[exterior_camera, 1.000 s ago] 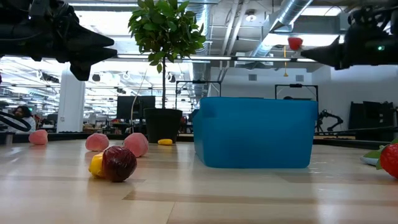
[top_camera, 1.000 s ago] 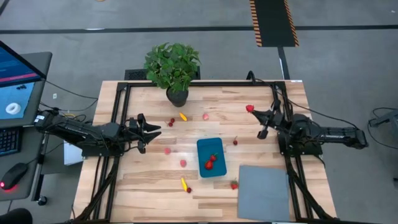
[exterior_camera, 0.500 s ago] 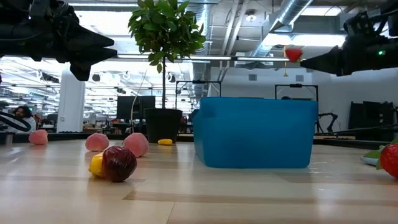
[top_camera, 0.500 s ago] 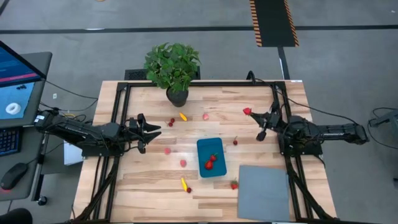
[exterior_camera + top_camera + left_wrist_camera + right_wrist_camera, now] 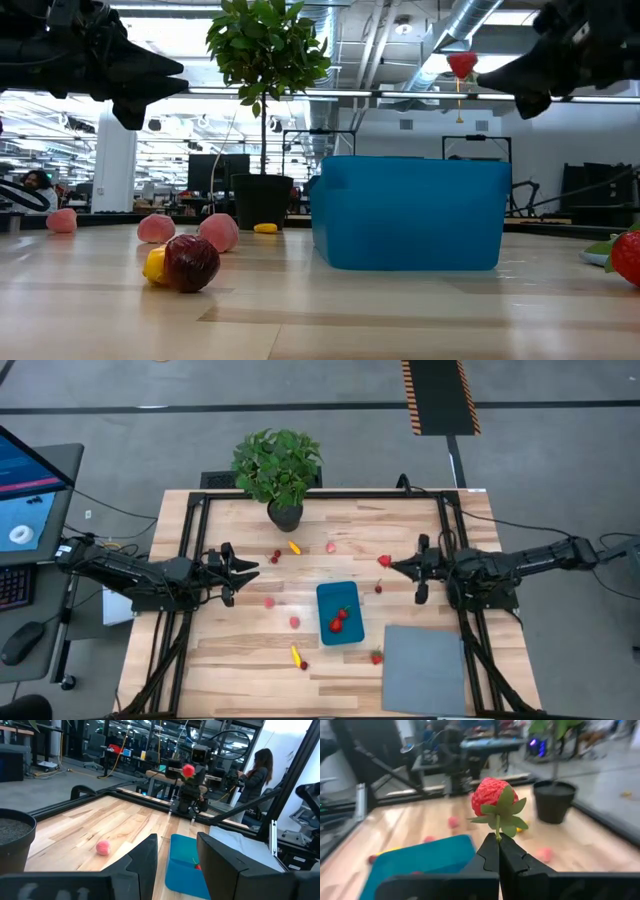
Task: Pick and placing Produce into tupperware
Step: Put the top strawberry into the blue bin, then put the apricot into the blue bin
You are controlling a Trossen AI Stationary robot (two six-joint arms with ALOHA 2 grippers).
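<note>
Nearest my low camera I see a dark red piece (image 5: 191, 262) lying against a yellow one (image 5: 154, 264) on the wooden table (image 5: 240, 660). A strawberry (image 5: 627, 256) sits at the right edge of that view, beside the grey mat (image 5: 424, 669) that fills the table's near right corner.

Past those stands the teal-blue tupperware (image 5: 339, 613), roughly mid-table, with red pieces (image 5: 340, 619) already inside it. Pink pieces (image 5: 294, 622) lie on the wood to its left, and one small red piece (image 5: 378, 588) lies just off its right side.

My right gripper (image 5: 392, 564) hangs in the air above the table, beyond the tub's far right corner and clear of it. Its fingers (image 5: 490, 854) are pressed together on the green stem of a red strawberry (image 5: 490, 796), which stands up above the tips.

My left gripper (image 5: 250, 564) waits over the left side of the table, well apart from the tub. Its fingers (image 5: 145, 861) stand apart with nothing between them.

Farther back, a yellow piece (image 5: 294, 547), a pink one (image 5: 331, 547) and two small red ones (image 5: 276, 556) lie near the potted plant (image 5: 279, 473) at the far edge. In the left wrist view I can see a person (image 5: 256, 774) standing in the room behind the table.
</note>
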